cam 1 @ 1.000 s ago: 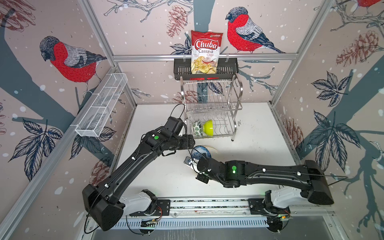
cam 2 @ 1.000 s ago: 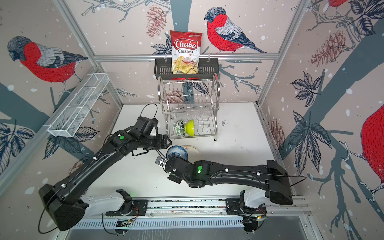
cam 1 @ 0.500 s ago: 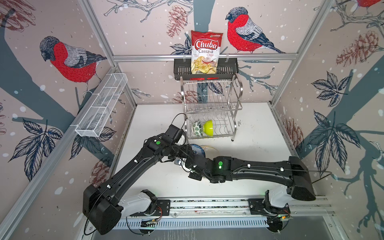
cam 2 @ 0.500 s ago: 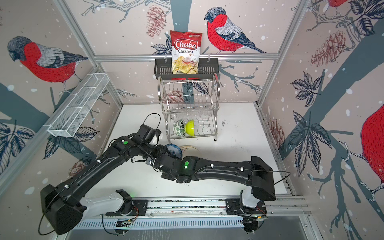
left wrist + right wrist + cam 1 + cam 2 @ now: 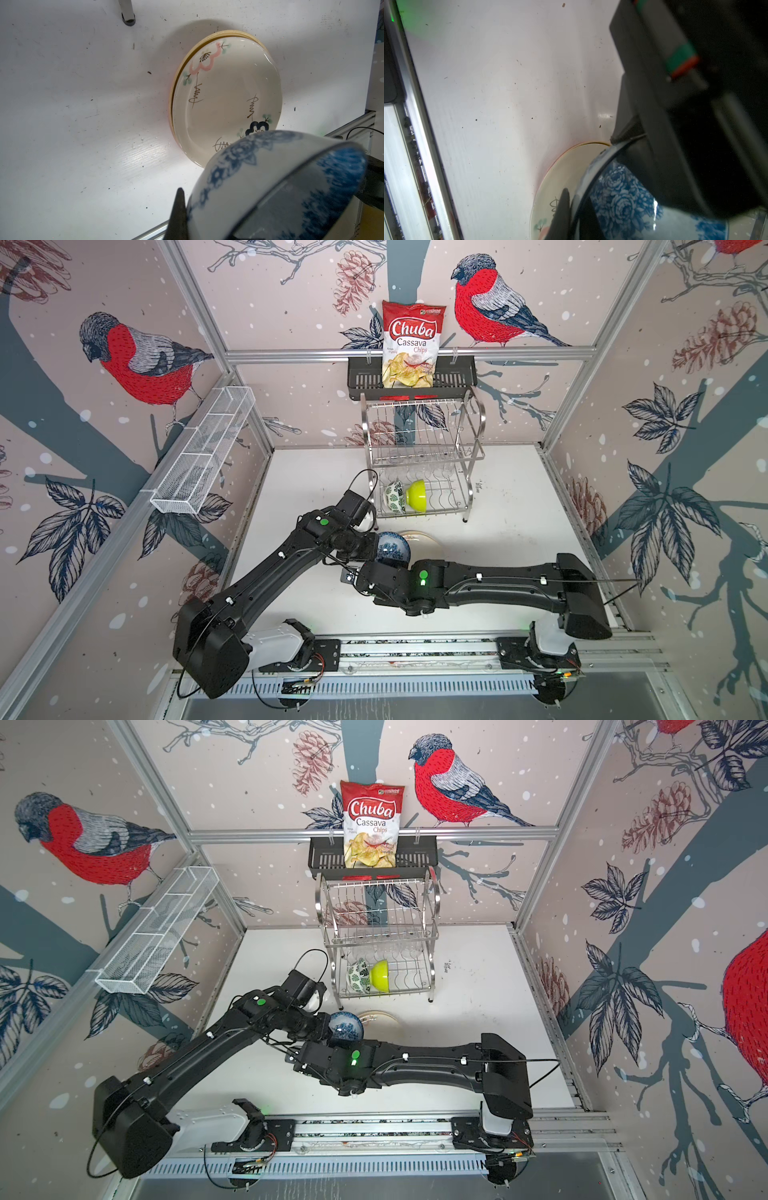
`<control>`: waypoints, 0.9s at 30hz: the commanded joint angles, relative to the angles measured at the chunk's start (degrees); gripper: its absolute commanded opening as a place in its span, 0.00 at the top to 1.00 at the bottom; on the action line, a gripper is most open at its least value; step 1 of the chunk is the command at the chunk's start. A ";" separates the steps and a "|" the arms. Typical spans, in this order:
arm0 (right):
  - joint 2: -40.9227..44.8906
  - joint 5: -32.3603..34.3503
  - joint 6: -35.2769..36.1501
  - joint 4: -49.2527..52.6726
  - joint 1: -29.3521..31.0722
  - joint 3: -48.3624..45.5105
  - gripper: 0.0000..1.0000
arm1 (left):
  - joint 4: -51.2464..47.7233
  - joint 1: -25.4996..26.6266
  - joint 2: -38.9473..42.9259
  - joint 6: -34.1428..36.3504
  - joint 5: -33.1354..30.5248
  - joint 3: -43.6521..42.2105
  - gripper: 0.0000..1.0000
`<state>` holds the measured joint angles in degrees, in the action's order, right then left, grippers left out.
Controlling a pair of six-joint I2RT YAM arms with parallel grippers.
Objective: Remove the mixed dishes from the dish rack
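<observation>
Wallpaper (image 5: pixel 137 364) of red-breasted birds and pine cones lines the walls around me, framed in aluminium. Below it spreads the white table (image 5: pixel 519 539), scuffed and speckled with dark marks.

My left arm (image 5: pixel 266 572) rises diagonally from its base at the front rail toward the middle, then bends at the wrist to point right. My right arm (image 5: pixel 498 585) lies nearly level, stretched from its base at the front right across to the centre. The two wrists meet in front of the dish rack (image 5: pixel 424 448).

That rack stands at the back of the table beneath a black basket (image 5: pixel 361 379) holding a chips bag (image 5: pixel 411 344). Its lower tier carries the green-leaf bowl (image 5: pixel 395 497) and the lime green bowl (image 5: pixel 417 494) on edge, side by side.

Just in front of the rack a stack of plates lies flat on the table. The cream floral plate (image 5: pixel 224 99) is on top, with the pale yellow plate (image 5: pixel 228 33) showing as a rim beneath.

Over the stack's left edge, in both top views, the blue-patterned bowl (image 5: pixel 392 547) hangs tipped on its side between my wrists. My left gripper (image 5: pixel 207 225) is clamped on its rim, one finger (image 5: pixel 178 207) outside the wall. My right gripper (image 5: pixel 576 216) pinches the rim too, a finger on either side.
</observation>
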<state>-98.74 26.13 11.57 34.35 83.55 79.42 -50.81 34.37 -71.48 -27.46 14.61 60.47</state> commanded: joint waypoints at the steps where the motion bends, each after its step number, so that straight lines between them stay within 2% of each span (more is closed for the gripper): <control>1: 0.70 1.58 -1.08 -9.02 0.12 -0.93 0.88 | 1.99 0.17 -0.80 0.65 4.09 0.33 1.00; 6: 3.44 0.35 -3.49 -14.79 -0.38 -4.57 0.76 | 1.90 0.17 -1.58 1.24 4.08 0.73 1.00; 11: 7.43 -5.13 -8.35 -19.09 -0.93 -8.89 0.63 | 1.76 0.17 -2.86 1.95 3.64 1.87 1.00; 17: 14.70 -16.69 -14.11 -23.65 -1.02 -14.76 0.62 | 1.32 0.15 -4.26 2.24 3.41 1.69 1.00; 20: 19.86 -19.33 -17.03 -25.94 -1.86 -18.22 0.62 | 1.07 0.08 -4.79 2.63 2.56 1.95 1.00; 24: 27.51 -22.95 -21.92 -29.59 -7.04 -23.38 0.63 | 0.62 0.08 -4.90 2.86 1.97 2.73 1.00; 27: 32.74 -22.12 -26.89 -31.48 -12.68 -27.19 0.63 | 0.51 0.08 -5.02 3.20 1.50 2.93 1.00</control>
<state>-68.82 5.76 -9.04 7.51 73.58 54.15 -50.37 34.54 -76.51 -25.08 16.23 62.81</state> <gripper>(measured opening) 0.376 0.112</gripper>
